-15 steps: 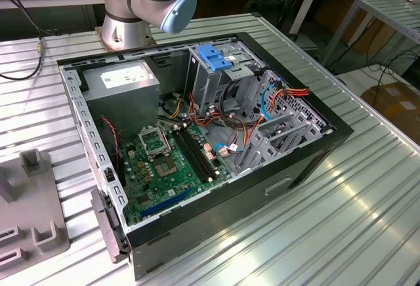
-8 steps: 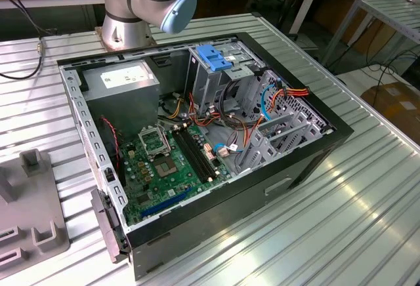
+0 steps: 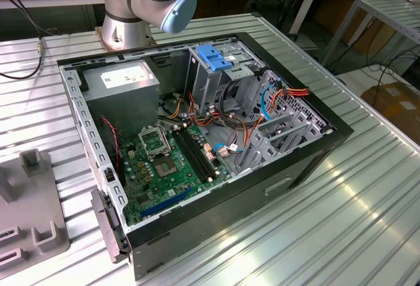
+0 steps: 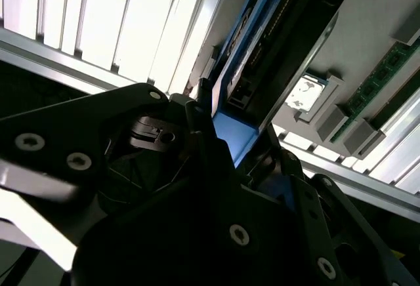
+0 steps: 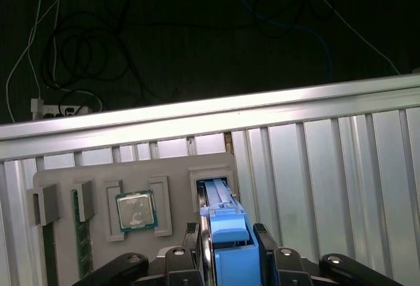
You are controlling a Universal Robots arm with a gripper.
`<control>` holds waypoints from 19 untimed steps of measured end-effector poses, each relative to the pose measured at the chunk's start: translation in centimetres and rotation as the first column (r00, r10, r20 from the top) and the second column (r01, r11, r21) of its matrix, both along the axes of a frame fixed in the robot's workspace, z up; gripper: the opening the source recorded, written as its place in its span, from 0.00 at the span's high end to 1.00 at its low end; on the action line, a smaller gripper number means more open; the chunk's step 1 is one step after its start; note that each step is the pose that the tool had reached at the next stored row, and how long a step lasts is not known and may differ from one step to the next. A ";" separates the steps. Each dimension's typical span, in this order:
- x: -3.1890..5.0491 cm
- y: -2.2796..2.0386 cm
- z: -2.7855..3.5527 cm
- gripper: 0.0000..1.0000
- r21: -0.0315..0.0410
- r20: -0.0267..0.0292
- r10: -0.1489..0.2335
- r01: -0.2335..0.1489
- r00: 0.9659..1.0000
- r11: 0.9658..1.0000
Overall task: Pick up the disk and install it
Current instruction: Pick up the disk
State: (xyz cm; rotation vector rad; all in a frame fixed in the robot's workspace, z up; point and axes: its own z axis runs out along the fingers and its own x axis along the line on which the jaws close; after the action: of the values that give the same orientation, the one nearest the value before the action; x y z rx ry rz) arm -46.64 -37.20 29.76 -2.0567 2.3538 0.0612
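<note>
The disk (image 5: 226,233), a thin drive with a blue carrier frame, stands on edge in a slot of a grey parts tray (image 5: 131,171). My gripper (image 5: 228,239) straddles it, one dark finger pressed against each flat side, so it looks shut on the disk. In the second wrist view the blue frame of the disk (image 4: 233,132) shows between the black fingers of the gripper (image 4: 236,140). The open computer case (image 3: 197,135) lies on the slatted metal table (image 3: 341,201) in the exterior view, with the arm's base (image 3: 141,4) behind it.
The tray also holds a processor chip (image 5: 136,208) and a memory stick (image 5: 79,230). Inside the case are a power-supply box (image 3: 125,79), a green motherboard (image 3: 164,161), loose cables and a metal drive cage topped by a blue bracket (image 3: 213,56). Part of the tray (image 3: 33,224) lies at the exterior view's left.
</note>
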 end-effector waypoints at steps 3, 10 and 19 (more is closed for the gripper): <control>0.00 0.00 0.01 0.55 0.000 0.000 0.000 0.000 1.000 1.000; 0.00 0.00 0.02 0.62 0.000 0.000 0.000 0.000 1.000 1.000; 0.00 -0.03 0.03 0.62 0.000 0.000 0.086 -0.086 0.996 0.996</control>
State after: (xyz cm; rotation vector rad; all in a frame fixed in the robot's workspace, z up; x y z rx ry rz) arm -46.65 -37.22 29.79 -2.1576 2.2644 0.0622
